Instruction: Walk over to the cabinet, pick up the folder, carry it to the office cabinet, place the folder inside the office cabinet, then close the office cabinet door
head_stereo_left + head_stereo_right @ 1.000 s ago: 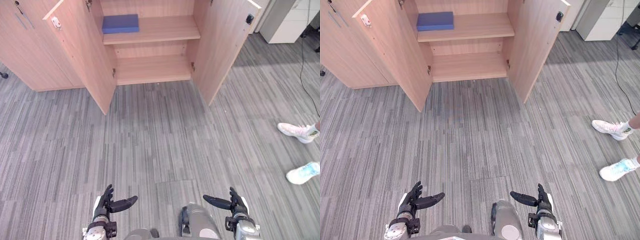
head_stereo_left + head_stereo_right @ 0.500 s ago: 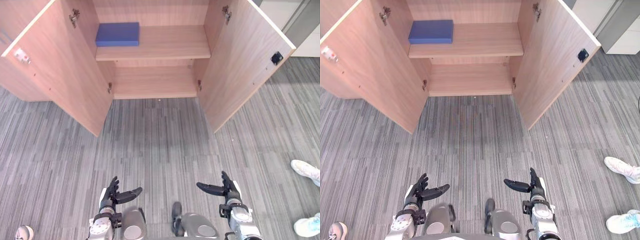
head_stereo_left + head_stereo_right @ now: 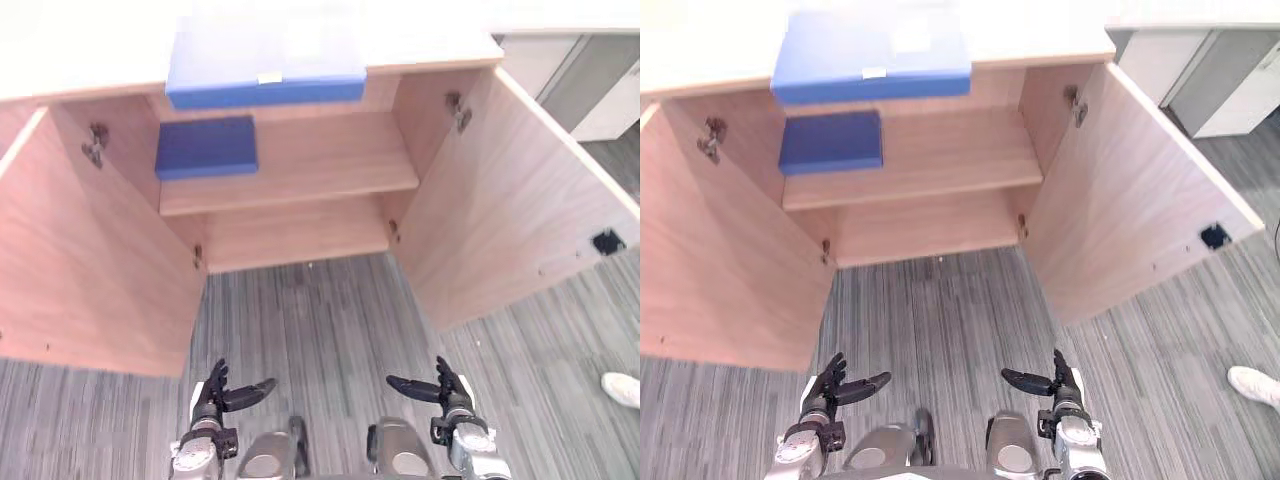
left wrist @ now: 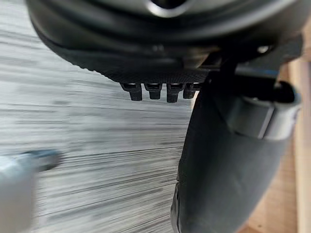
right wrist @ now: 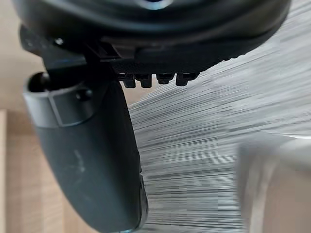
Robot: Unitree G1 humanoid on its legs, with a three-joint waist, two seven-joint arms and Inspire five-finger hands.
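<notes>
Fingers loose and straight on both sides, thumbs poking toward each other, nothing held. The left hand [image 3: 215, 397] and right hand [image 3: 445, 388] hang low in front of the cabinet [image 3: 320, 170], free, I'd say, for a two-handed lift. One blue folder [image 3: 265, 62] lies on the cabinet's top. A second blue folder [image 3: 206, 146] sits on its upper shelf, doors [image 3: 520, 220] swung wide for access.

Bright light from above, glare on cabinet top [image 3: 80, 50]
</notes>
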